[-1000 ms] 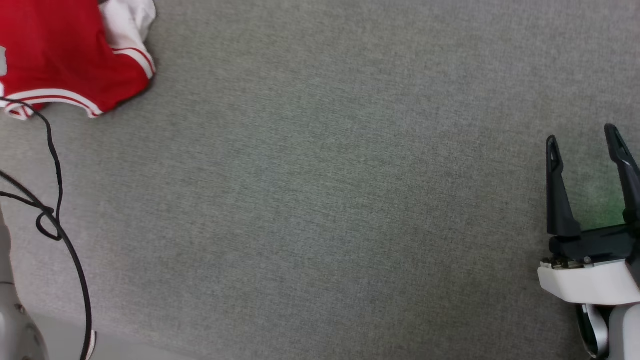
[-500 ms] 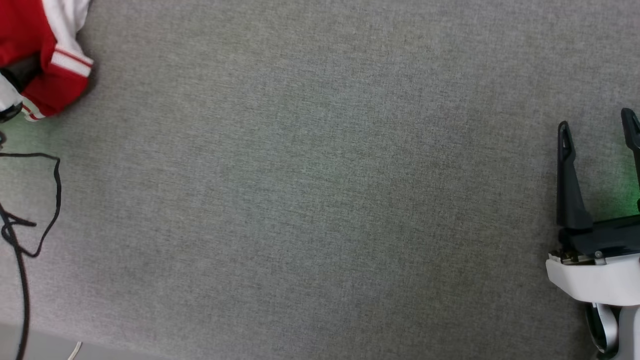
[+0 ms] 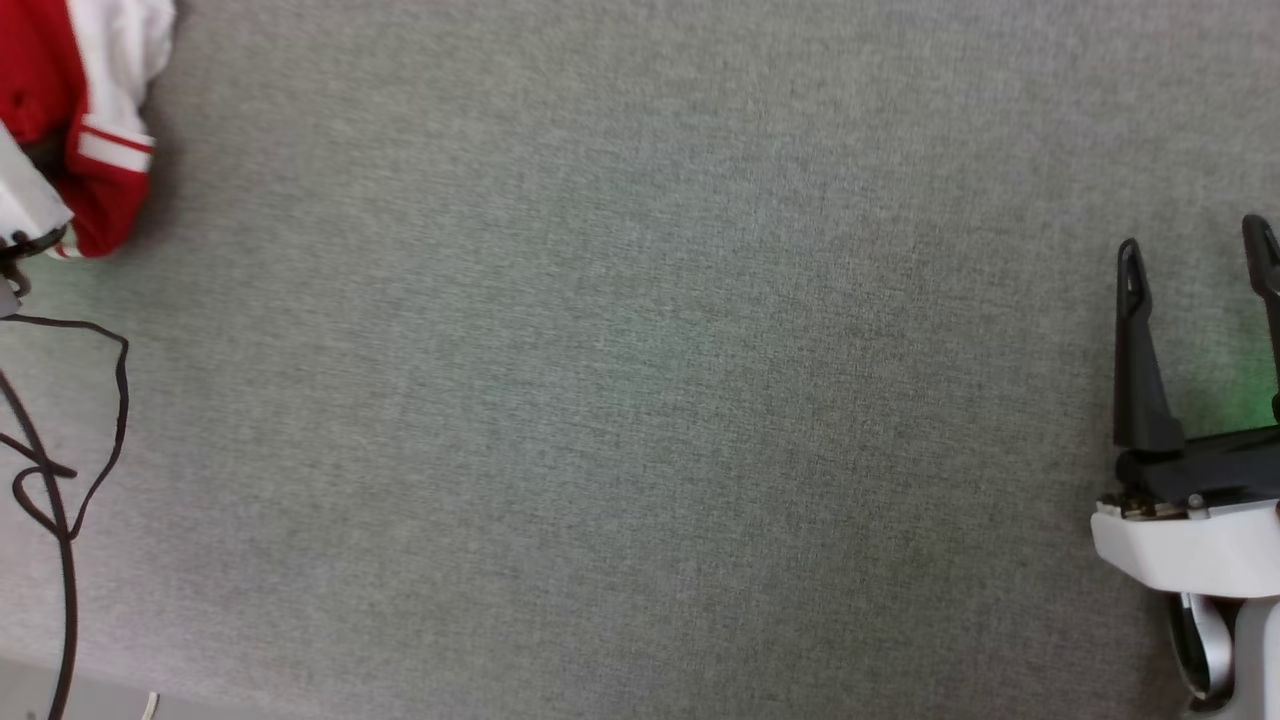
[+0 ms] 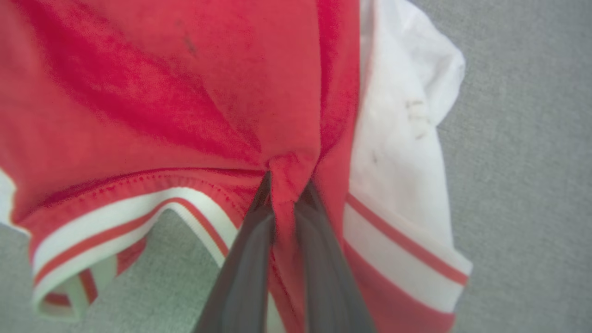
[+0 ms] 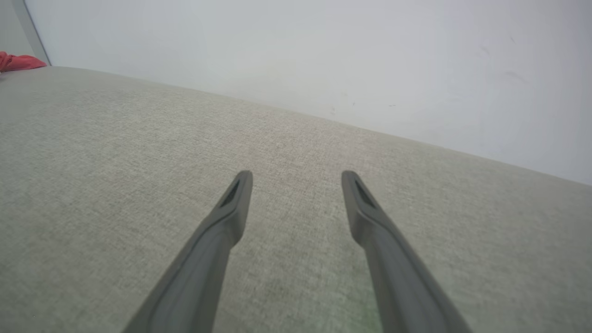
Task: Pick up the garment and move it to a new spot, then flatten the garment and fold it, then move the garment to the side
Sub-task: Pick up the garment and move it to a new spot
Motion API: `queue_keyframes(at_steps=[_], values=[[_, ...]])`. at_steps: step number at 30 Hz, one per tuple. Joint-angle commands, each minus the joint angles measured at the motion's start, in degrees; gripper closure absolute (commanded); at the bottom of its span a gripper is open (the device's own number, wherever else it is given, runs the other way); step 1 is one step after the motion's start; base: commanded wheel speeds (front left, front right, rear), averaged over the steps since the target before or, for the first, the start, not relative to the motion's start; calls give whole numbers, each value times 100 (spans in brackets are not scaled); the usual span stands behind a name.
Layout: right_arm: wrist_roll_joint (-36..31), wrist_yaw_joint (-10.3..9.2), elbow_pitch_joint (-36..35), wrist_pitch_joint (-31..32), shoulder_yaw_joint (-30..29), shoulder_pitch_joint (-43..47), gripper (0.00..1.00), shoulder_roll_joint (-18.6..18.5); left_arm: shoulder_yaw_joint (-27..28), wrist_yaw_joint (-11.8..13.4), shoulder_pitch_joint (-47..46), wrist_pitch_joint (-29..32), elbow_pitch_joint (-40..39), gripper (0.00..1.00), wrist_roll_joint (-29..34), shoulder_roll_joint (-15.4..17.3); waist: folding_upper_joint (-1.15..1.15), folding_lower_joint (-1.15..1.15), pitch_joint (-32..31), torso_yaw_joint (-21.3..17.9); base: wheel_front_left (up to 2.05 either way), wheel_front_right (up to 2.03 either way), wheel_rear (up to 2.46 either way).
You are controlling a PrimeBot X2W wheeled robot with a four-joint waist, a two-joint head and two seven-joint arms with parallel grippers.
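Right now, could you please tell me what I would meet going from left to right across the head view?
Red and white shirt → bare grey cloth surface → right end effector, open and above the cloth.

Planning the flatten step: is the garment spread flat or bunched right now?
Bunched. In the left wrist view the left gripper pinches a fold of the garment, and cloth creases toward it.

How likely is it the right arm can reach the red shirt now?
Probably not: the jaws of the right arm sit far across the grey surface from the garment, though nothing lies between.
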Motion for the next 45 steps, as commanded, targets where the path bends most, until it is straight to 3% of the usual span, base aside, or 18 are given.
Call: queue_keyframes(at_steps=[1, 7, 14, 23, 29, 34, 45], values=[[41, -4, 43, -12, 3, 67, 0, 12, -146, 2, 77, -130, -97, 100, 29, 24, 0, 0, -211, 63, 0, 0, 0], [114, -4, 255, -13, 87, 168, 0, 101, -786, 2, -105, -727, -636, 100, -42, 266, 0, 0, -861, 170, 0, 0, 0], [213, -4, 476, -13, 99, 296, 0, 208, -1722, 1, -294, -859, -1437, 100, -137, 487, 0, 0, -1530, 127, 0, 0, 0], [398, -4, 633, -13, 22, 433, 0, 268, -2891, 1, -423, -782, -2519, 100, -106, 442, 0, 0, -2092, -385, 0, 0, 0], [644, -4, 684, -13, -23, 463, 0, 269, -3544, 1, -466, -735, -3131, 100, 12, 84, 0, 0, -2222, -906, 0, 0, 0], [781, -4, 701, -13, -78, 439, 0, 269, -4148, 1, -548, -782, -3441, 100, 79, -405, 0, 0, -2181, -1322, 0, 0, 0], [984, -4, 718, -13, -137, 301, 0, 270, -5731, 1, -719, -1299, -3263, 100, -27, -1547, 0, 0, -1889, -1855, 0, 0, 0]])
